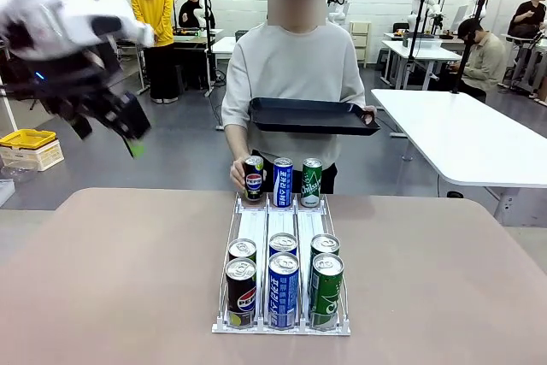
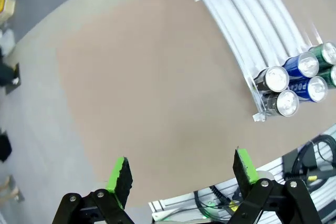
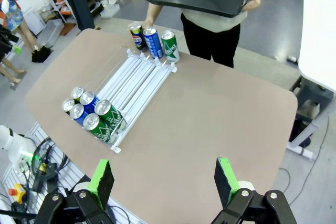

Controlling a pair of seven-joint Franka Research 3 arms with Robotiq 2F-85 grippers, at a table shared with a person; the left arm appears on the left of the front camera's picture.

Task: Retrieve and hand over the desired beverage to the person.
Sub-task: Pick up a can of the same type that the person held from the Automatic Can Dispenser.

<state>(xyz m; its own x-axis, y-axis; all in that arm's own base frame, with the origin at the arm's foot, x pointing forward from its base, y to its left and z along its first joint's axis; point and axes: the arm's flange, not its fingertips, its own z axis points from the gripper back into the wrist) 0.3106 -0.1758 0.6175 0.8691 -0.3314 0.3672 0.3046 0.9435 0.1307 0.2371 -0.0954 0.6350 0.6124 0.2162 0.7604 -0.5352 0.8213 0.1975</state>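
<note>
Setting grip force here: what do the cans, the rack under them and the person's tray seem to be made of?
Cans: likely thin metal; silvery tops with pull tabs, glossy printed sides. Rack: probably plastic, white with clear edges; smooth, slightly shiny lanes. Tray: looks like black plastic, dull finish with a faint sheen, raised rim; can't be sure.

tabletop [image 1: 111, 279] plain pinkish beige | rack [image 1: 255, 226] white | Pepsi cans [image 1: 241, 290] black; red-white-blue roundel | middle cans [image 1: 283, 288] blue; white lettering | third-lane cans [image 1: 326, 288] green; white lettering | tray [image 1: 312, 115] black | person [image 1: 291, 66] light grey top; black trousers | left gripper [image 2: 181, 165] and right gripper [image 3: 164, 174] black; pads [image 2: 117, 174] bright green
</note>
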